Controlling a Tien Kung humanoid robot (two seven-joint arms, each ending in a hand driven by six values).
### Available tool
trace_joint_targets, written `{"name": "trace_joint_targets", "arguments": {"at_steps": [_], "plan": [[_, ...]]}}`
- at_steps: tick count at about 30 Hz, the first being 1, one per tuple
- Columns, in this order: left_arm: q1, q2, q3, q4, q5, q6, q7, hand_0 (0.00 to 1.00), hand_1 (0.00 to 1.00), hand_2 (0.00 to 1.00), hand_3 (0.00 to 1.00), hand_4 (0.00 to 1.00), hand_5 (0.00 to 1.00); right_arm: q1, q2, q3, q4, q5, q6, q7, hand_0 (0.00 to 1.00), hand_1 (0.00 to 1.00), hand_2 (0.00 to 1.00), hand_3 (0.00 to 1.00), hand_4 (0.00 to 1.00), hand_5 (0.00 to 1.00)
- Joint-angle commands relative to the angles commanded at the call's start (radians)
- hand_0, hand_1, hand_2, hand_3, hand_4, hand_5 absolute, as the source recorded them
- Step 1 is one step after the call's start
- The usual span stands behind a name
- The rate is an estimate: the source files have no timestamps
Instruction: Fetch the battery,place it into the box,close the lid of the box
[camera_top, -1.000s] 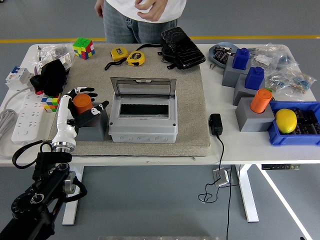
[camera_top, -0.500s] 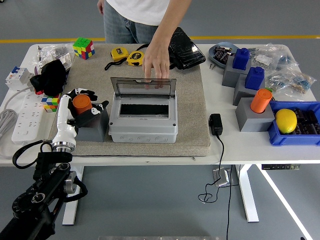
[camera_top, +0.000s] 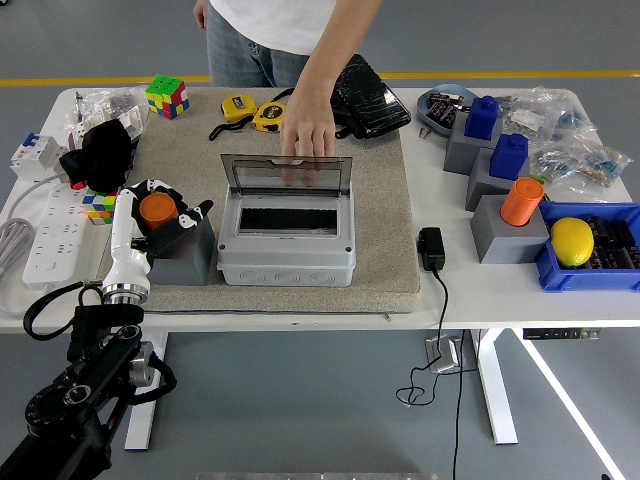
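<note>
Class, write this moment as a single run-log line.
left robot hand: shut on orange battery in grey holder | box: lid open | person's hand: on lid | right arm: not in view

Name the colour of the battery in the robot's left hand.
Orange battery, head view.

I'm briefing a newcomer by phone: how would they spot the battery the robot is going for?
On the beige mat, left of the open grey box, a grey block carries an orange cylinder. Unlike the orange cylinder at right, the left hand is around it.
</note>
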Motion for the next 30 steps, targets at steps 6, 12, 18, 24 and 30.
{"name": "trace_joint_targets", "arguments": {"at_steps": [6,12,18,24,30], "plan": [[-0.001,0.000,0.003,0.000,-0.009,0.012,-0.004,0.046,0.004,0.071,0.070,0.998,0.121,-0.001,0.000,0.003,0.000,-0.002,0.000,0.000,0.820,0.778,0.757,0.794,0.998,0.998],[-0.001,0.000,0.006,-0.004,-0.010,0.017,-0.003,0.044,0.002,0.065,0.062,0.982,0.141,-0.002,-0.001,0.003,0.000,-0.003,0.000,0.000,0.820,0.777,0.757,0.794,0.998,0.998],[-0.005,0.000,0.006,-0.008,-0.013,0.021,-0.003,0.043,0.002,0.063,0.058,0.961,0.131,-0.002,-0.001,0.001,0.000,-0.002,0.000,0.000,0.820,0.778,0.757,0.794,0.998,0.998],[-0.006,0.000,0.006,-0.007,-0.015,0.029,-0.006,0.044,0.002,0.060,0.055,0.965,0.139,-0.002,-0.001,0.002,0.000,-0.002,0.000,0.000,0.820,0.779,0.757,0.794,0.998,0.998],[-0.019,0.003,0.001,-0.016,-0.006,0.034,0.000,0.044,0.002,0.058,0.053,0.969,0.147,-0.002,-0.001,0.007,0.000,-0.004,0.000,-0.001,0.820,0.778,0.757,0.795,0.998,0.998]]}}
